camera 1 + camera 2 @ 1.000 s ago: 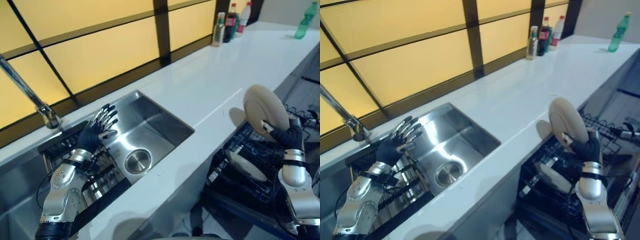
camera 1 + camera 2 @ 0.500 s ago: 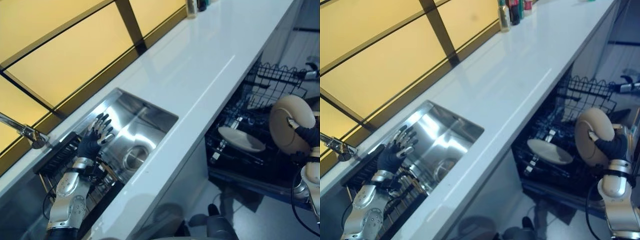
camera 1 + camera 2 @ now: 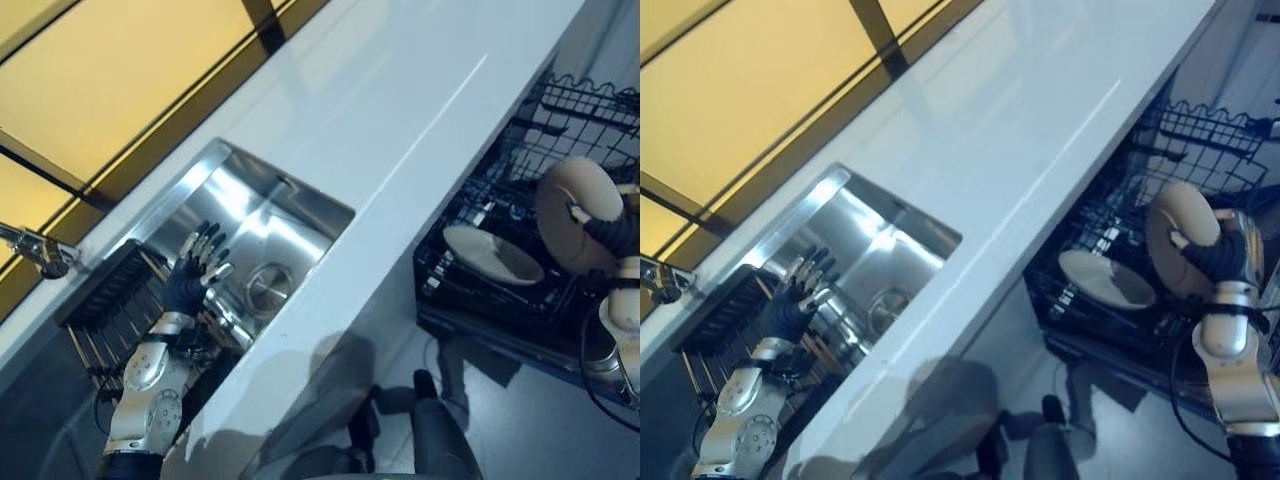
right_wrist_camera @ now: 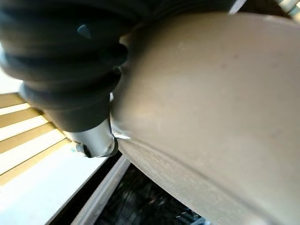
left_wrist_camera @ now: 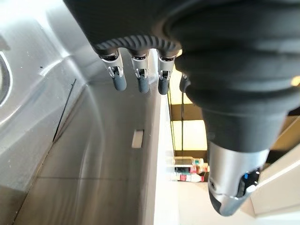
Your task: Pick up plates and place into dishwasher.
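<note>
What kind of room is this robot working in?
Most likely a kitchen: a steel sink set into a long white countertop, and beside it an open dishwasher rack with a plate in it. The right hand holds another plate over the rack.

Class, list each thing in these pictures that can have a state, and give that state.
Right hand: shut on the held plate, which is on edge over the rack.
Left hand: open, fingers spread over the sink.
Dishwasher rack: pulled out.
Second plate: standing tilted in the rack.
</note>
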You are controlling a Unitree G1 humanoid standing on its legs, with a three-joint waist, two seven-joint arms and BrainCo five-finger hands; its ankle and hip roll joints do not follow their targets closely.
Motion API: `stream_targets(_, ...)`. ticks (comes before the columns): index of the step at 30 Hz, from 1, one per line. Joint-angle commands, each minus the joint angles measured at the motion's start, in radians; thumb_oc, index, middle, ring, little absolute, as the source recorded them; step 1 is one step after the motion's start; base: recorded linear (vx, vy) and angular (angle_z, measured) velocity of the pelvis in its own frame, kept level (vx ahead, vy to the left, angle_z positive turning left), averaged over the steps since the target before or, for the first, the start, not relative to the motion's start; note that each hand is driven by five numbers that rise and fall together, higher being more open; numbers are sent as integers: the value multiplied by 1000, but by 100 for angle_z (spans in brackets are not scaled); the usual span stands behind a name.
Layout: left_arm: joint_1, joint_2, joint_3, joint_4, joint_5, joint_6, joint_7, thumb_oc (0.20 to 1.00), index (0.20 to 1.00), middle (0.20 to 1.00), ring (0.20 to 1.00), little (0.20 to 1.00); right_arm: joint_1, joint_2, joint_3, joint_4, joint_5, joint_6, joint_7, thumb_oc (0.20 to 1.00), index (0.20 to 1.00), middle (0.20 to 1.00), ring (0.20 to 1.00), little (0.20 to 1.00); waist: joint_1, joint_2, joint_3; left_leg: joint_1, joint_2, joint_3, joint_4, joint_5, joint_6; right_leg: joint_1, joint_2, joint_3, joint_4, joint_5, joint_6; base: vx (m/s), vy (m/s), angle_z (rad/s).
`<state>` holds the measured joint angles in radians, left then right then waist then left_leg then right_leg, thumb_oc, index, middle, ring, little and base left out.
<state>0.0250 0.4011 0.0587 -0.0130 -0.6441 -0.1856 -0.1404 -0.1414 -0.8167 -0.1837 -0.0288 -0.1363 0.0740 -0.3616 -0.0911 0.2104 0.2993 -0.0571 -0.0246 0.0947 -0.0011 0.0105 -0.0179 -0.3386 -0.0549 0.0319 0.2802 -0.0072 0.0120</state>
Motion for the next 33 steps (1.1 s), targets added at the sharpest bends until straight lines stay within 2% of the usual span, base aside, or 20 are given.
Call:
stream_targets(1,-28,99,-11,-9,-9,-71,21,1000,1000,1000,1000,1000,-138,-56,52,18,-50,-40,10,200,200,200,200,200,38,-77,-18,-86,-53,-33,152,-102,38,111,-50,-30,-37,-95,64,-5,-126,17)
stream_targets(8,-77,157,-24,11,-16,-77,37,1000,1000,1000,1000,1000,-239,-103,119,80,-62,-49,-3,200,200,200,200,200,66,-116,21,-141,-27,-52,177,-88,28,88,-25,-63,-34,-91,46,-58,-149,15)
stream_targets(14,-125,207,-27,10,-25,-77,58,1000,1000,1000,1000,1000,-287,-130,160,129,-73,-37,8,200,200,200,200,200,85,-129,63,-209,-15,-67,199,-71,23,42,-14,-91,-15,-88,37,-91,-139,7)
stream_targets(23,-188,252,-46,-4,-36,-78,108,1000,1000,1000,1000,1000,-370,-178,244,213,-130,-6,53,200,200,200,200,200,89,-102,123,-272,-10,-74,194,-40,18,-22,-10,-113,11,-89,25,-86,-66,4)
stream_targets(25,-198,254,-48,2,-37,-79,108,1000,1000,1000,1000,1000,-395,-206,264,236,-199,6,73,200,200,200,200,200,87,-95,132,-278,-11,-74,194,-36,16,-30,-10,-114,13,-88,23,-53,-17,1)
stream_targets(33,-204,282,-50,-3,-49,-89,119,1000,1000,1000,1000,1000,-448,-299,324,307,-262,13,140,200,200,200,200,200,84,-74,153,-300,-12,-71,184,-21,9,-60,-13,-117,24,-89,20,-55,-20,-1)
